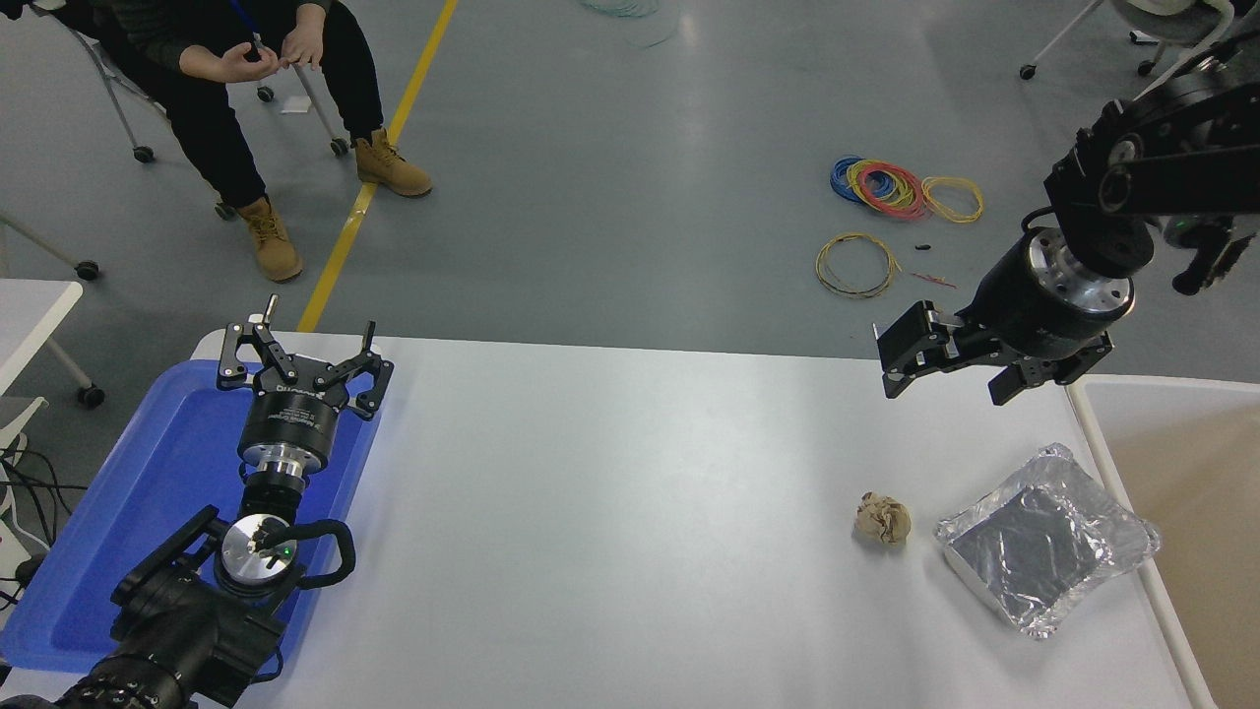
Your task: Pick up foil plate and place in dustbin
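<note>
Foil plate on table, right arm raised above the far edge — nothing held.

Foil plate (pixel 1045 540): flat on the white table (pixel 610 492) at its right edge, rim touching the cream rim of the dustbin (pixel 1162 414) at 3 o'clock. Crumpled paper ball (pixel 882 518): just beside the plate at 9 o'clock, apart from it. Right gripper (pixel 945 369): in the air at 11 o'clock from the plate, well apart, jaws spread and empty. Left gripper (pixel 303 359): parked at lower left over the blue tray (pixel 128 492) — jaws spread. Person (pixel 226 89): seated at 11 o'clock beyond the table. Coloured wire coils (pixel 901 187): on the floor.
</note>
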Available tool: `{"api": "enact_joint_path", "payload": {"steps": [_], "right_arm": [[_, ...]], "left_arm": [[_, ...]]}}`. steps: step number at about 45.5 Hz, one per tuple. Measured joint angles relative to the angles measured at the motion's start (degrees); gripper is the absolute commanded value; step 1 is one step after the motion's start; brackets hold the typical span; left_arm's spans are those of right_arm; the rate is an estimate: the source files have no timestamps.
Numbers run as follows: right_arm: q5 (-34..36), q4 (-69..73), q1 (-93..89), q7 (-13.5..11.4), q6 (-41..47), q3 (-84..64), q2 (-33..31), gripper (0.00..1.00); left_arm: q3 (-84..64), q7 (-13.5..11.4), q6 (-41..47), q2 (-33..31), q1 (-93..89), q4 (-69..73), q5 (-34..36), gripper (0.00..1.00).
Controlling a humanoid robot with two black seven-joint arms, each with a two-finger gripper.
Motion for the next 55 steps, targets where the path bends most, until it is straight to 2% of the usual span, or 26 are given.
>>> {"api": "enact_joint_path", "payload": {"steps": [55], "right_arm": [[-0.34, -11.33, -6.50, 0.13, -1.02, -2.50, -0.32, 1.00]], "left_arm": [[0.00, 0.02, -0.01, -0.04, 0.00, 0.00, 0.00, 1.00]]}}
